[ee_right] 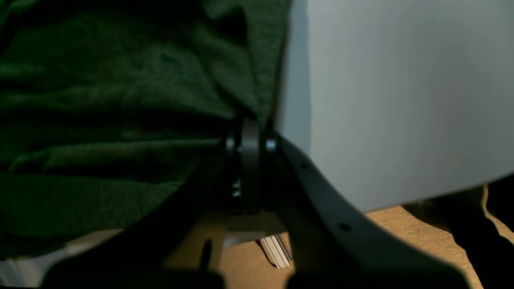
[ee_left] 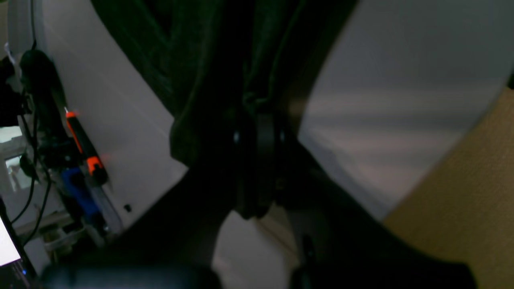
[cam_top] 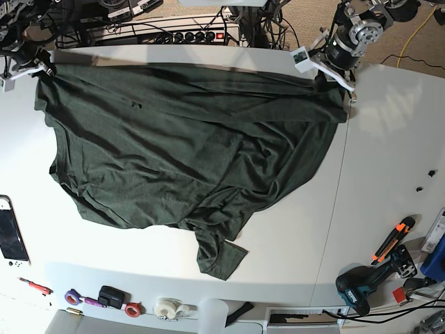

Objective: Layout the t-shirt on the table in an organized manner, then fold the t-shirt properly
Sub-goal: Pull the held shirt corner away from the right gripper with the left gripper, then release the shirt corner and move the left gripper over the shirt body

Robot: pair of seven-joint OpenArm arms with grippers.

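Note:
The dark green t-shirt [cam_top: 181, 146] lies spread over the white table [cam_top: 396, 146], its far edge pulled into a line between my two grippers. One sleeve [cam_top: 219, 257] trails toward the near edge. My left gripper [cam_top: 341, 89], at the far right of the base view, is shut on the t-shirt's corner. The left wrist view shows its jaws [ee_left: 259, 120] pinching bunched fabric [ee_left: 192, 60]. My right gripper [cam_top: 40, 68], at the far left, is shut on the other corner. In the right wrist view, cloth [ee_right: 100, 100] hangs from its closed fingertips [ee_right: 249, 130].
A dark seam line [cam_top: 334, 209] crosses the table's right side. A drill [cam_top: 361, 287] and an orange-handled cutter [cam_top: 393, 240] lie at the near right. A black phone sits at the left edge, and tape rolls [cam_top: 167, 308] line the front. Cables and a power strip [cam_top: 188, 31] run behind.

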